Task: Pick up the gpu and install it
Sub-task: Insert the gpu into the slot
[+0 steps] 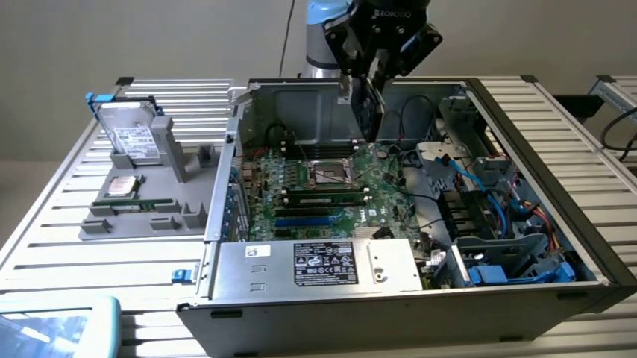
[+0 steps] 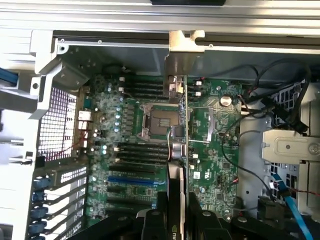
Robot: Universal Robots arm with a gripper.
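Exterior view: The gripper (image 1: 371, 73) hangs over the far part of the open case (image 1: 289, 104). Its jaws are clamped on the gpu (image 1: 368, 112). The card hangs on edge, upright, below the fingers. Its lower edge is over the motherboard (image 1: 339, 190), just beyond the CPU socket (image 1: 329, 173). Whether that edge touches the board cannot be told. The power supply (image 1: 318, 268) sits at the near end of the case. The case stands on a slatted table (image 1: 60, 246). To the exterior view's left of the case, a grey tray (image 1: 119, 225) rests on the table. It holds a hard drive (image 1: 130, 134), propped up, and a CPU lying flat. A memory stick (image 1: 139, 203) lies just beside the CPU.

Wrist view: The gripper (image 2: 177, 222) looks straight down along the gpu (image 2: 175, 192), which is seen edge-on. One finger (image 2: 152, 222) bears on each face, with the black cooler against one side. The card's metal bracket (image 2: 182, 57) is at the end farthest from the fingers, close to the case wall (image 2: 125, 50). Beneath the card lies the motherboard (image 2: 215, 145). The card's line passes just beside the CPU socket (image 2: 160, 120). A blue slot (image 2: 132, 179) on the board is apart from the card, off to one side.
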